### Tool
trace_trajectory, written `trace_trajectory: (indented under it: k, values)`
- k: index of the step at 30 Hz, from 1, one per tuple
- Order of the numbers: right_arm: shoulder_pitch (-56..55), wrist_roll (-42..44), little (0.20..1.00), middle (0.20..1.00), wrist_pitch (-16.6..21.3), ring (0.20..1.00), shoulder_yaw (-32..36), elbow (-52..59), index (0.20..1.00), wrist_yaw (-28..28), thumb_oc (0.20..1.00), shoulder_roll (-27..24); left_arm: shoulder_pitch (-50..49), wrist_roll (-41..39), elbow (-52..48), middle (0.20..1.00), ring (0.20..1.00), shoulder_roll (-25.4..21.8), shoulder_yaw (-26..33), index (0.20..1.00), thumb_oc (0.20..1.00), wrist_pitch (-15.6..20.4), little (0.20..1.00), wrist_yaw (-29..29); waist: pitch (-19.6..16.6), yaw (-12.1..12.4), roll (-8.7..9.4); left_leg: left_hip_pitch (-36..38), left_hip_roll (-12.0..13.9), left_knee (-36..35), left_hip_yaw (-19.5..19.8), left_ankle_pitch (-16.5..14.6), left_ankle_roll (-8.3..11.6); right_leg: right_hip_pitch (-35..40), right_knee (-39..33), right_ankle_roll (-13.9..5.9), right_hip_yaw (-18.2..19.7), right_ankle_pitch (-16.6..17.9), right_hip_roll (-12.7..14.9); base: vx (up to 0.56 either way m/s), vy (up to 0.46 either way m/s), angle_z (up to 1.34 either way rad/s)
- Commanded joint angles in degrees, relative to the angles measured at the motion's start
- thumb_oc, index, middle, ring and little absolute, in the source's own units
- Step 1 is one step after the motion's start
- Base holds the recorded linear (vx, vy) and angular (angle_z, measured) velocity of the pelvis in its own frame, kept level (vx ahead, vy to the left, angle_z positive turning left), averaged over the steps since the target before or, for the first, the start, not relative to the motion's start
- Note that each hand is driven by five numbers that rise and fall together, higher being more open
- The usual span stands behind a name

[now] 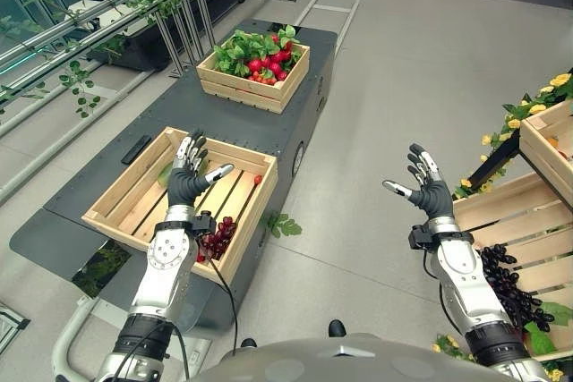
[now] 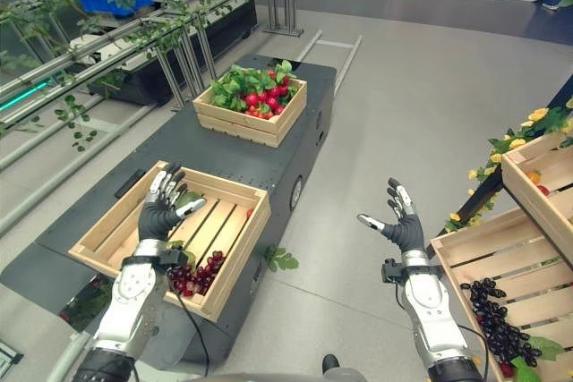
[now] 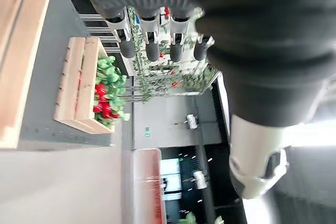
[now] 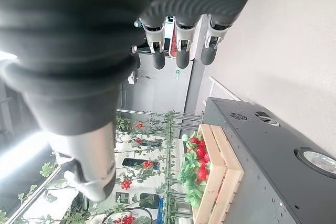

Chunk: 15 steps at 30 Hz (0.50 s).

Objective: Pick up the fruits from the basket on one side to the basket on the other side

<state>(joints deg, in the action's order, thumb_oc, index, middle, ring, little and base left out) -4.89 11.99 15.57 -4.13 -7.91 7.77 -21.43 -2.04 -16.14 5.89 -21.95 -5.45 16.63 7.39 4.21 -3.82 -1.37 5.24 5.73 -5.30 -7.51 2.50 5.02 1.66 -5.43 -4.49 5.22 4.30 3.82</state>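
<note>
A slatted wooden crate (image 1: pixel 125 176) stands on the near end of a dark cart (image 1: pixel 107 167). It holds a bunch of dark red grapes (image 1: pixel 218 237) at its near corner, a small red fruit (image 1: pixel 258 180) and something green (image 1: pixel 166 172). My left hand (image 1: pixel 188 181) hovers over this crate, open, its fingers (image 3: pixel 152 51) straight and holding nothing. My right hand (image 1: pixel 430 190) is raised over the floor beside the cart, open and empty, with fingers (image 4: pixel 181 51) spread. At the lower right a second crate (image 1: pixel 510 212) holds dark grapes (image 2: pixel 492 319).
A far crate (image 1: pixel 255 55) of green leaves and red fruits sits at the cart's back end. Metal rails with vines (image 1: pixel 81 33) run along the left. Another crate (image 1: pixel 551 145) with yellow flowers (image 1: pixel 528 109) stands at the right. A small black object (image 1: pixel 136 149) lies on the cart.
</note>
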Motion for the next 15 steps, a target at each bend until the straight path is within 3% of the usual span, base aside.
trace_trajectory:
  k: [1,5,11,15]
  values:
    - [3.3,1.4,1.000,1.000,3.4,1.000,3.0,2.2,1.000,-0.7,1.000,-1.3,3.4,4.5,0.6,1.000,1.000,-4.0,3.4,1.000,1.000,1.6,1.000,1.4,2.3,-0.6,0.83,-1.9,-0.9,2.9,2.5,-2.4,-1.08,-0.2,5.4,-4.06,-1.9,-4.9,3.2,-0.08,0.024,-0.05]
    - [4.6,0.9,1.000,1.000,3.5,1.000,2.9,2.7,1.000,-1.1,1.000,-2.6,5.0,9.4,2.3,1.000,1.000,-7.3,4.7,1.000,1.000,1.4,1.000,3.0,3.8,-1.1,-1.26,-3.7,-1.0,2.7,2.3,-1.5,-0.69,-2.4,5.8,-4.04,-1.6,-4.6,3.3,-0.08,0.029,-0.04]
    - [8.8,-0.1,1.000,1.000,4.6,1.000,2.0,3.4,1.000,0.1,1.000,-5.1,11.6,25.0,8.4,1.000,1.000,-16.7,6.0,1.000,1.000,-3.0,1.000,8.5,9.4,-1.4,-5.16,-8.7,-1.5,3.7,2.7,-0.5,0.03,-8.2,8.1,-4.04,-1.6,-4.9,3.3,-0.15,0.022,-0.02]
    - [10.5,-0.9,1.000,1.000,5.0,1.000,1.2,4.4,1.000,0.8,1.000,-5.8,15.0,26.7,12.4,1.000,1.000,-19.4,5.8,1.000,1.000,-3.2,1.000,10.2,12.0,-1.2,-6.41,-10.6,-1.4,3.9,2.5,0.3,0.30,-10.9,9.1,-4.05,-1.6,-4.6,3.2,-0.12,0.004,-0.08]
